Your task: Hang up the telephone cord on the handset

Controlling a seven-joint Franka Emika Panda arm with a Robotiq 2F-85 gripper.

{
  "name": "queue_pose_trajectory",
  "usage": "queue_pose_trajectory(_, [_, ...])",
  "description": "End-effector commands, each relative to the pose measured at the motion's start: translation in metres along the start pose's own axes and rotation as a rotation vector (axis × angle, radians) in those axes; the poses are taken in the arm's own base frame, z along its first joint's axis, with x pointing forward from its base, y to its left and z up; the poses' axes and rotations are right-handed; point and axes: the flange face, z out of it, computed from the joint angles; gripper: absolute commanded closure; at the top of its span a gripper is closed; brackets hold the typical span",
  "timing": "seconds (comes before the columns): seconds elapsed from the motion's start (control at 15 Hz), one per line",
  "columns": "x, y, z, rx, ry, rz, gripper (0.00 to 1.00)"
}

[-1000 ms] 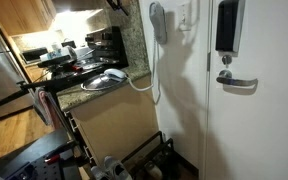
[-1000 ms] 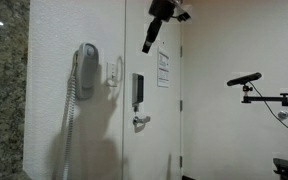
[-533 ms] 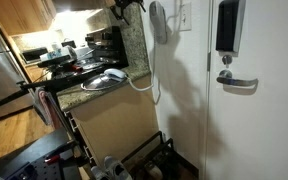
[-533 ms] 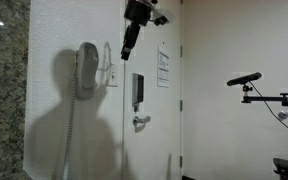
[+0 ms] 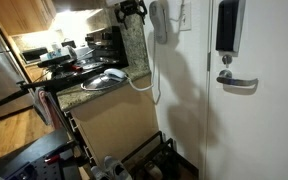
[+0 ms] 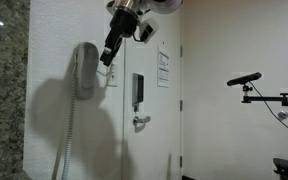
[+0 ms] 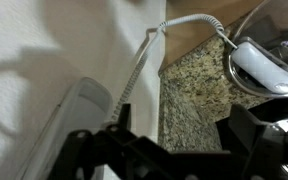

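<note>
Up close in the wrist view the gripper (image 7: 172,148) is spread wide, with nothing between its fingers. Right past it is the phone's base on the white wall. In an exterior view it (image 6: 84,70) stands upright, long axis vertical, with the gripper just beside its upper half. Can't tell if they're touching. The arm (image 6: 134,12) angles down at it from above. The telephone cord (image 7: 139,65) leaves the base's lower end, runs down the wall, then in an exterior view (image 5: 142,87) loops across to the granite counter (image 5: 89,93). Further off on that counter a white oblong thing (image 7: 264,66) lies in what looks like a shallow round pan (image 5: 96,85)
</note>
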Motion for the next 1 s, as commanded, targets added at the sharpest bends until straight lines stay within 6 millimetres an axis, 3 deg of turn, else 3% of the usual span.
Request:
queue_pose_trajectory(0.0, [0.005, 0.011, 0.0, 0.023, 0.0, 0.024, 0.0])
queue_pose_trajectory(0.47, [0.002, 0.016, 0.015, 0.188, 0.092, 0.152, 0.0])
queue_pose_trajectory(0.93, [-0.002, 0.005, 0.031, 0.262, 0.073, 0.135, 0.0])
